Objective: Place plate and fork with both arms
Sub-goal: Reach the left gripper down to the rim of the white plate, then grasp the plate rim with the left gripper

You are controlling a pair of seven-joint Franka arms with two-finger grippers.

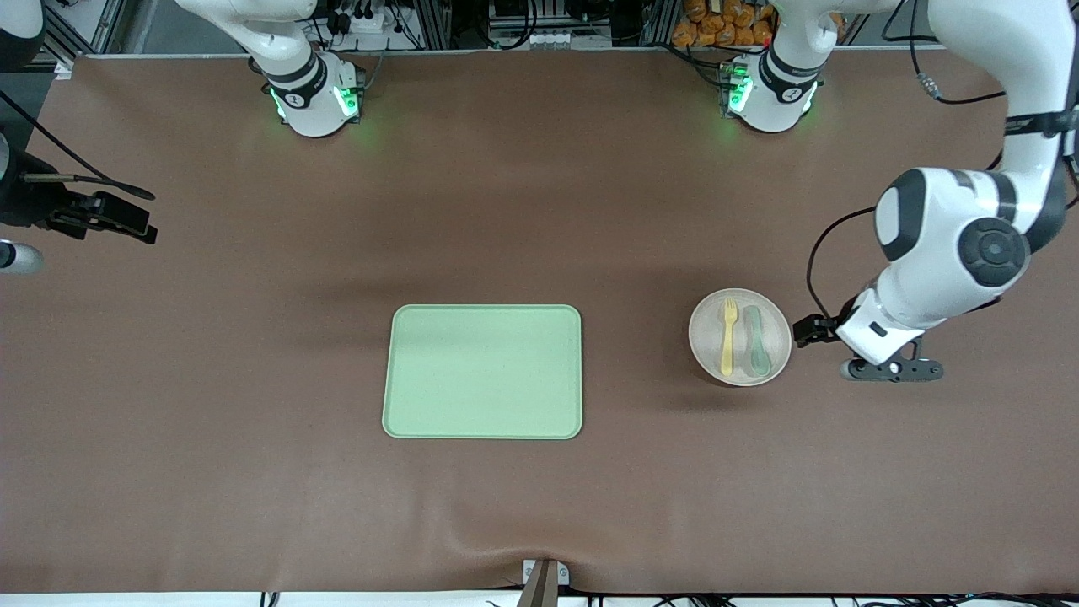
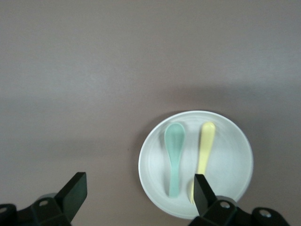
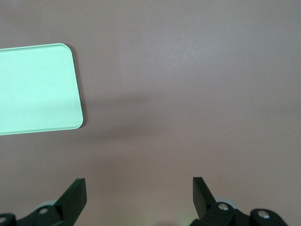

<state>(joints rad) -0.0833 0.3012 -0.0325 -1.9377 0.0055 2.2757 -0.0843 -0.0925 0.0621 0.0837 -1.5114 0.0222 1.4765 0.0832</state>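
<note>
The round pale plate (image 1: 740, 371) lies on the brown table, between the tray and the left arm's end. On it lie the pale-yellow fork (image 1: 728, 335) and a grey-green spoon (image 1: 757, 341), side by side. My left gripper (image 1: 892, 369) is open and empty, over the table just beside the plate on the side of the left arm's end. The left wrist view shows the plate (image 2: 235, 155), the fork (image 2: 206, 148) and the spoon (image 2: 174, 155), with the left gripper (image 2: 138, 194) open and one fingertip (image 2: 202, 190) over the plate's rim. My right gripper (image 1: 126, 215) waits open over the right arm's end of the table; it also shows in the right wrist view (image 3: 139, 195).
A rectangular light-green tray (image 1: 482, 372) lies empty at the middle of the table; one end of the tray (image 3: 37, 89) shows in the right wrist view. Bare brown table surrounds the tray and the plate.
</note>
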